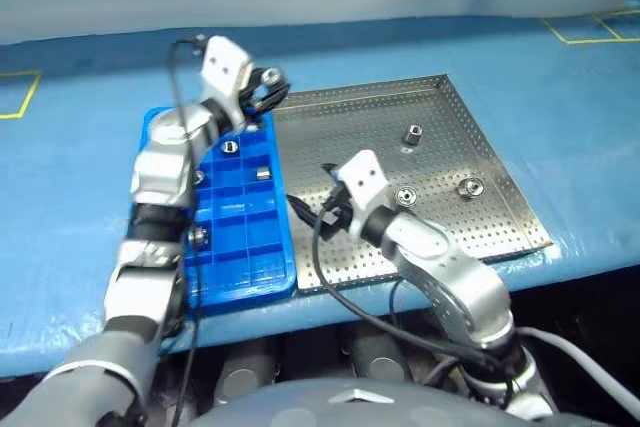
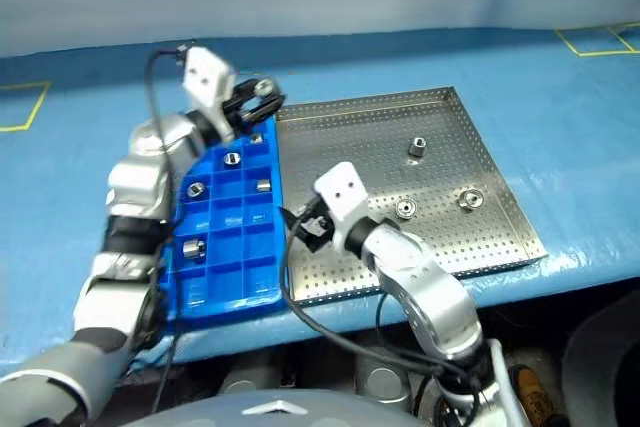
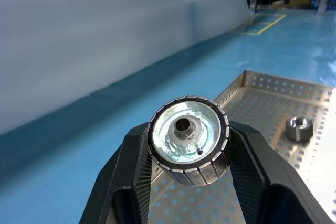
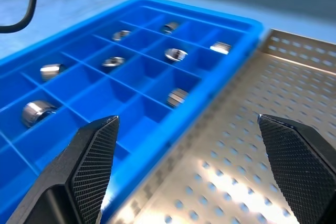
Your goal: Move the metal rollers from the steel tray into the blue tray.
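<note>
Your left gripper (image 3: 186, 182) has its two black fingers (image 3: 128, 174) clamped on a metal roller (image 3: 188, 139), dark centre hole facing the wrist camera, held in the air above the far corner of the blue tray (image 1: 245, 257) where it meets the steel tray (image 1: 500, 207). Your right gripper (image 4: 186, 166) stands with fingers spread wide and nothing between them, low over the steel tray's perforated floor just beside the blue tray's long edge. Several rollers already lie in separate blue compartments (image 4: 176, 54). Three more remain on the steel tray: one upright toward the far side (image 1: 412, 134), two nearer you, one mid-tray and one toward the right rim (image 1: 470, 187). Bare perforated floor surrounds them.
</note>
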Controlling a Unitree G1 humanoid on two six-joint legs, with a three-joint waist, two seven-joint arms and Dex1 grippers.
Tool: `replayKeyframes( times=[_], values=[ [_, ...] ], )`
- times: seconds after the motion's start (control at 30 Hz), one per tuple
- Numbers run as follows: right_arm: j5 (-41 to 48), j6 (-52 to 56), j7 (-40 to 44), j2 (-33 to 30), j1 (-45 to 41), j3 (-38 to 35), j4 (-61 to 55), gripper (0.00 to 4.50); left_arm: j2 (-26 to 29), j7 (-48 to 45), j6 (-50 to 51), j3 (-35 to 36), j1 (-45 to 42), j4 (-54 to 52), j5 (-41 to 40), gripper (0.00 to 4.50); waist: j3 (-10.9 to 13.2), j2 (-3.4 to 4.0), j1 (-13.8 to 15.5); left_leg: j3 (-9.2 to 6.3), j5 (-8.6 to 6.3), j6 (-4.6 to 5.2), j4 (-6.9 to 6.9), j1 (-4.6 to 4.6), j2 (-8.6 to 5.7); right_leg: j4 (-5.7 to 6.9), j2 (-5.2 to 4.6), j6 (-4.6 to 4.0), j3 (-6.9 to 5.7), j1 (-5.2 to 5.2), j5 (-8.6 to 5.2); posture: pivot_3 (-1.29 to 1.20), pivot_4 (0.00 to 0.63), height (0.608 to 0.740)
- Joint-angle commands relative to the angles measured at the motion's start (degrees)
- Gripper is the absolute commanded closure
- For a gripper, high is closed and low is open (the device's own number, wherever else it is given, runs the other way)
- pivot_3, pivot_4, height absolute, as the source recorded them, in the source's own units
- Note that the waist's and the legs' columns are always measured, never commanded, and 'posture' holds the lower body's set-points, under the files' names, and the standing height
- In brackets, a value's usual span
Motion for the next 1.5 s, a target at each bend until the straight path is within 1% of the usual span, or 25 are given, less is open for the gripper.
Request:
replayKeyframes(
  times=[0.03, 0.13, 0.2, 0.33, 0.4, 0.5, 0.53, 0.6, 0.77, 0.97, 1.03, 1.17, 1.27, 1.4, 1.5],
  values=[
    [0.66, -4.25, 5.19, 1.93, -4.09, 4.14, 4.74, 0.0, 6.77, -2.76, 4.22, 4.34, 7.11, -17.68, -3.7, 2.66, 0.01, -0.02, 2.19, -0.02, 0.0, -0.01, -0.02, -0.02, -0.01, -0.03, -0.01, -0.02, -0.03, 0.0, -0.01, 0.2, 0.15, 0.74],
    [0.29, -6.45, 8.66, 3.26, -6.62, 7.0, 9.56, 0.0, 12.56, -4.45, 7.31, 8.58, 16.82, -27.69, -6.17, 2.66, 0.01, -0.04, 4.72, -0.21, -0.04, 0.03, -0.01, -0.04, -0.06, -0.2, -0.07, -0.07, -0.26, 0.11, -0.06, 0.28, 0.15, 0.74],
    [0.13, -7.68, 10.92, 4.29, -7.81, 9.08, 12.28, 0.0, 15.46, -5.63, 9.11, 12.45, 24.59, -33.77, -7.98, 2.66, 0.0, -0.05, 5.94, -0.28, -0.08, 0.07, 0.0, -0.04, -0.12, -0.25, -0.12, -0.09, -0.36, 0.1, -0.11, 0.31, 0.15, 0.74],
    [-0.36, -9.46, 13.94, 5.92, -8.99, 12.06, 15.89, 0.0, 18.52, -6.15, 11.96, 17.9, 36.53, -41.66, -9.95, 2.66, -0.01, -0.09, 7.89, -0.43, -0.08, -0.01, 0.01, 0.0, -0.15, -0.25, -0.11, -0.2, -0.51, 0.11, -0.2, 0.36, 0.15, 0.74],
    [-0.78, -10.19, 15.04, 6.5, -9.25, 13.23, 17.2, 0.0, 20.09, -6.63, 13.21, 19.56, 42.31, -44.72, -9.65, 2.66, -0.01, -0.09, 8.47, -0.5, -0.05, -0.14, 0.0, 0.02, -0.09, -0.22, -0.05, -0.54, -0.56, 0.11, -0.41, 0.38, 0.15, 0.74],
    [-1.02, -10.78, 16.05, 7.16, -9.37, 14.17, 18.36, 0.0, 22.17, -6.94, 14.13, 20.86, 48.48, -47.55, -8.74, 2.66, 0.0, -0.06, 9.24, -0.65, 0.05, -0.33, -0.05, 0.08, -0.02, -0.13, 0.09, -0.52, -0.61, 0.17, -0.55, 0.39, 0.15, 0.74],
    [-1.12, -10.95, 16.32, 7.29, -9.35, 14.37, 18.64, 0.0, 22.71, -6.54, 14.44, 20.92, 49.65, -48.02, -8.24, 2.66, 0.02, -0.04, 9.52, -0.72, 0.01, -0.25, -0.08, 0.1, 0.0, -0.13, 0.15, -0.38, -0.63, 0.18, -0.68, 0.39, 0.15, 0.74],
    [-1.38, -11.14, 16.61, 7.46, -9.24, 14.59, 19.04, 0.0, 24.03, -5.75, 14.65, 20.23, 51.48, -48.3, -6.51, 2.66, 0.04, 0.0, 9.99, -0.89, 0.1, -0.38, -0.1, 0.12, 0.05, -0.06, 0.27, -0.42, -0.66, 0.17, -0.7, 0.39, 0.15, 0.74],
    [-1.87, -10.81, 16.54, 6.99, -8.05, 14.24, 18.65, 0.0, 26.94, -4.47, 14.19, 15.71, 52.16, -47.29, -2.94, 2.66, 0.1, 0.1, 10.4, -1.21, 0.25, -0.6, -0.15, 0.2, 0.11, 0.05, 0.38, -0.55, -0.88, 0.23, -0.76, 0.37, 0.15, 0.74],
    [-1.88, -10.45, 16.67, 5.34, -6.43, 13.06, 16.72, 0.0, 28.6, -3.85, 14.5, 8.19, 47.05, -44.44, -0.74, 2.66, 0.0, -0.06, 10.26, -1.28, 0.34, -0.72, -0.49, 0.19, 0.07, 0.01, 0.35, -0.61, -0.92, 0.22, -0.78, 0.31, 0.15, 0.74],
    [-2.03, -10.34, 16.24, 4.94, -5.89, 12.68, 16.04, 0.0, 29.28, -3.75, 14.32, 6.1, 45.15, -43.03, 0.37, 2.66, -0.01, -0.07, 10.01, -1.26, 0.52, -0.99, -0.78, 0.18, 0.06, 0.01, 0.34, -0.57, -0.9, 0.23, -0.74, 0.29, 0.15, 0.74],
    [-2.31, -10.03, 15.24, 4.72, -4.93, 12.14, 14.95, 0.0, 30.14, -4.1, 14.7, 3.9, 42.05, -40.9, 1.16, 2.66, -0.01, -0.08, 9.37, -1.31, 0.58, -1.16, -1.13, 0.17, 0.08, 0.01, 0.5, -0.76, -1.01, 0.11, -0.83, 0.27, 0.15, 0.74],
    [-2.6, -9.71, 14.34, 4.61, -4.01, 11.57, 13.98, 0.0, 31.62, -5.86, 15.15, 4.15, 41.19, -40.17, 0.69, 2.66, -0.01, -0.08, 8.38, -1.39, 0.57, -1.3, -1.2, 0.15, 0.2, 0.01, 0.59, -1.09, -1.07, 0.09, -0.84, 0.23, 0.15, 0.74],
    [-2.61, -9.12, 12.87, 4.43, -2.6, 10.45, 12.53, 0.0, 35.03, -10.27, 15.98, 7.97, 42.12, -41.05, -1.83, 2.66, -0.01, -0.08, 7.19, -1.34, 0.55, -1.31, -1.22, 0.13, 0.49, -0.05, 0.66, -1.14, -1.1, 0.1, -0.87, 0.22, 0.15, 0.74],
    [-2.62, -8.93, 12.3, 4.42, -1.99, 9.97, 12.0, 0.0, 36.39, -12.04, 16.34, 10.46, 42.57, -41.27, -2.96, 2.66, 0.0, -0.07, 6.48, -1.33, 0.47, -1.2, -1.22, 0.13, 0.55, -0.09, 0.71, -1.13, -1.11, 0.1, -0.89, 0.21, 0.15, 0.74]
  ],
)
